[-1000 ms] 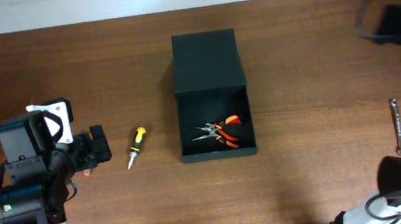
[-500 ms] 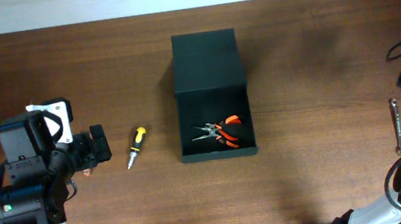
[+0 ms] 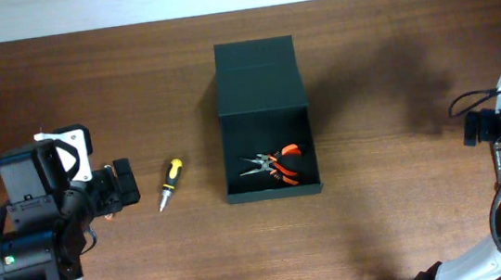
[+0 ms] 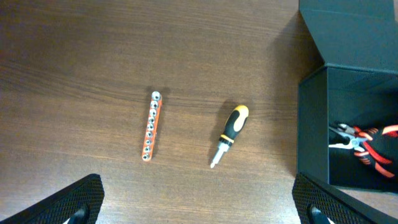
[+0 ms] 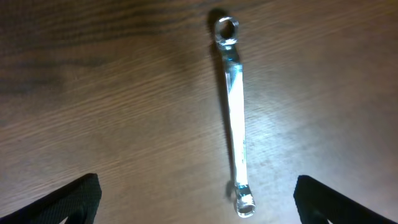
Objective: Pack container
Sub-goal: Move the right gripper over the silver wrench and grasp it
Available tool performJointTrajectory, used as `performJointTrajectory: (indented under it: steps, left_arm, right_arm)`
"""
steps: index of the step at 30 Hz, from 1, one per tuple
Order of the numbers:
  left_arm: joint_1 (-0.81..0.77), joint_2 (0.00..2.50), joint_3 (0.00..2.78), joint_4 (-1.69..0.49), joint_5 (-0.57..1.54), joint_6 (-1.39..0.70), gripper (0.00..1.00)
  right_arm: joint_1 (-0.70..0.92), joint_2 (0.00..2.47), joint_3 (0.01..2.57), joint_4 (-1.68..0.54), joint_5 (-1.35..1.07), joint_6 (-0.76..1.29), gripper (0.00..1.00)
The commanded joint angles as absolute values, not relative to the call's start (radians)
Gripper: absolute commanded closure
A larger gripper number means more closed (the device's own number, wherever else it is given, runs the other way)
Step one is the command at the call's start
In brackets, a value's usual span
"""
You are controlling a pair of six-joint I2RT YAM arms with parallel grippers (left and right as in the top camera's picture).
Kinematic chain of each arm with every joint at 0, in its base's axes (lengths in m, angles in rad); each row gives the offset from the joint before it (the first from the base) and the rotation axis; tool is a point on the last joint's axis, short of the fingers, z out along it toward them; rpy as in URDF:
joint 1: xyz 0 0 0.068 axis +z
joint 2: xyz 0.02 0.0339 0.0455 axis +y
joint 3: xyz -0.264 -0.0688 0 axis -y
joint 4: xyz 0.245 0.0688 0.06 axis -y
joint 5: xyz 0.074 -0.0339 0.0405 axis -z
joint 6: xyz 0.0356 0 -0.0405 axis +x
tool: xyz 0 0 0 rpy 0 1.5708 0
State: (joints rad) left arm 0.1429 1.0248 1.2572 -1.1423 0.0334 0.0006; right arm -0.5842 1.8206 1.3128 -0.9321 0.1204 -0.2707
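The container (image 3: 260, 76) is a dark green-black box in the middle of the table, with its flap lid open toward the far side. Orange-handled pliers (image 3: 274, 164) lie inside it. It also shows at the right edge of the left wrist view (image 4: 314, 134), with the pliers (image 4: 364, 140) in it. My left gripper (image 3: 124, 183) is open and empty, left of a yellow-and-black screwdriver (image 3: 171, 183). My right gripper (image 3: 475, 128) is open and empty above a steel wrench (image 5: 234, 112), which lies at the table's right side (image 3: 498, 165).
An orange bit holder strip (image 4: 151, 126) lies on the wood left of the screwdriver (image 4: 229, 135). The left gripper (image 4: 199, 208) and the right gripper (image 5: 198, 205) show only fingertips at the bottom corners of their wrist views.
My right arm has swung in from the far right corner and now sits over the wrench. The left arm, the container and the screwdriver have not moved.
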Motion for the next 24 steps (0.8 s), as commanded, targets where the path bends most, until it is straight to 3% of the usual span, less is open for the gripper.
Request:
performJointTrajectory:
  steps: [1, 14, 24]
  left_arm:
    - [0.147, 1.026, 1.274, -1.145, 0.03, 0.017, 0.01]
    - [0.147, 1.026, 1.274, -1.141, 0.03, 0.017, 0.01]
    - [0.147, 1.026, 1.274, -1.138, 0.03, 0.016, 0.01]
  right_arm:
    - [-0.597, 1.839, 1.275, -0.888, 0.083, -0.326, 0.01]
    - [-0.735, 1.885, 1.264, -0.781, -0.077, -0.378, 0.01]
    - [-0.739, 1.97, 1.264, -0.769, -0.097, -0.378, 0.01]
